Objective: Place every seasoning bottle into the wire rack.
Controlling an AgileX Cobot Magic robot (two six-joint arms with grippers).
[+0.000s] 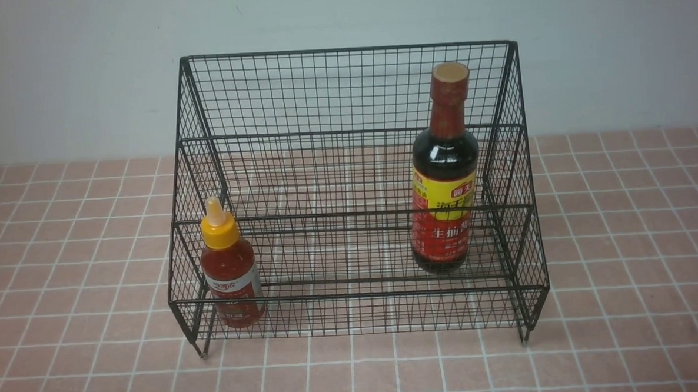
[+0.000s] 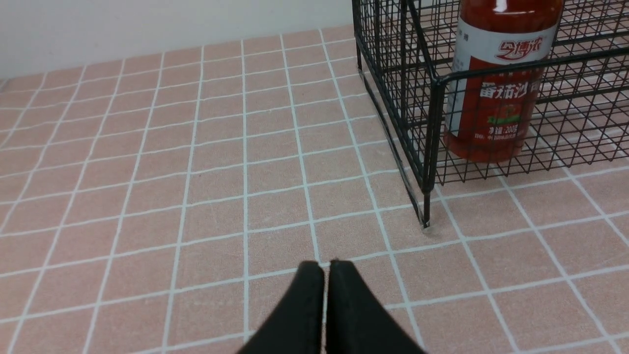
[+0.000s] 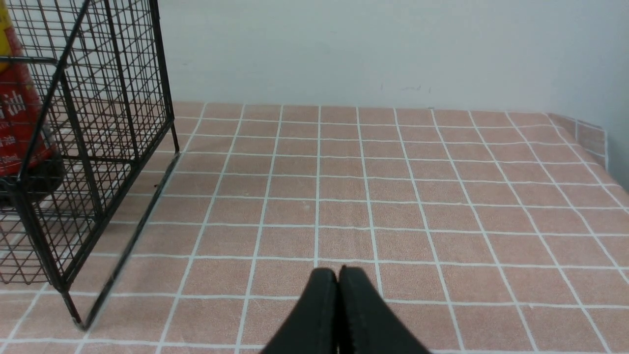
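The black wire rack [image 1: 344,90] stands in the middle of the tiled table. The small red-sauce bottle [image 1: 229,269] with yellow nozzle cap stands upright in the lower tier at its left end; it also shows in the left wrist view [image 2: 496,93]. The tall dark soy-sauce bottle [image 1: 444,174] with brown cap stands upright in the rack at the right; its label shows in the right wrist view [image 3: 14,123]. My left gripper [image 2: 327,265] is shut and empty, over bare tiles short of the rack's front left leg [image 2: 426,206]. My right gripper [image 3: 338,271] is shut and empty, to the right of the rack [image 3: 98,123].
A pale wall [image 1: 55,73] runs close behind the rack. The pink tiled surface [image 1: 633,236] spreads on both sides and in front. The table's right edge [image 3: 607,152] shows in the right wrist view. Neither arm shows in the front view.
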